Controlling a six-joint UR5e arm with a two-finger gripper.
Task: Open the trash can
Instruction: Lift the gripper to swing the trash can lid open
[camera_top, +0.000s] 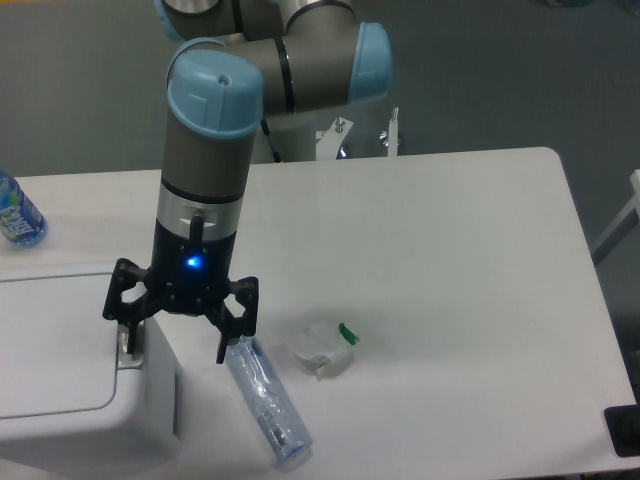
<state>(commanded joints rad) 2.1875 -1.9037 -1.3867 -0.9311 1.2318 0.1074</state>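
A: What is shown in the fixed camera view?

B: A large boxy white plastic trash can (70, 400) with rounded corners is seen at the lower left of the white tabletop (430, 260), cut off by the left and bottom edges of the picture. Its flat rectangular lid (50, 345) is seen lying shut, and a small grey latch button (127, 345) is set at the lid's right edge.

A: And where are the jaws placed relative to it?

B: The black two-finger gripper (178, 335) is pointed down at a slant above the can's right edge. The jaws are spread wide, with nothing held between them. One finger (122, 320) is placed just over the grey latch; whether it is touched cannot be told. The other finger (228, 340) is hung past the can's right side, above the tabletop.

A: What else is seen there?

B: A clear crushed plastic bottle (266, 405) is laid on its side just right of the can, its upper end close beneath the outer finger. A crumpled clear plastic cup with a green mark (325, 347) is found near it, further right. A blue-labelled water bottle (15, 212) is cut off at the left edge, behind the can.
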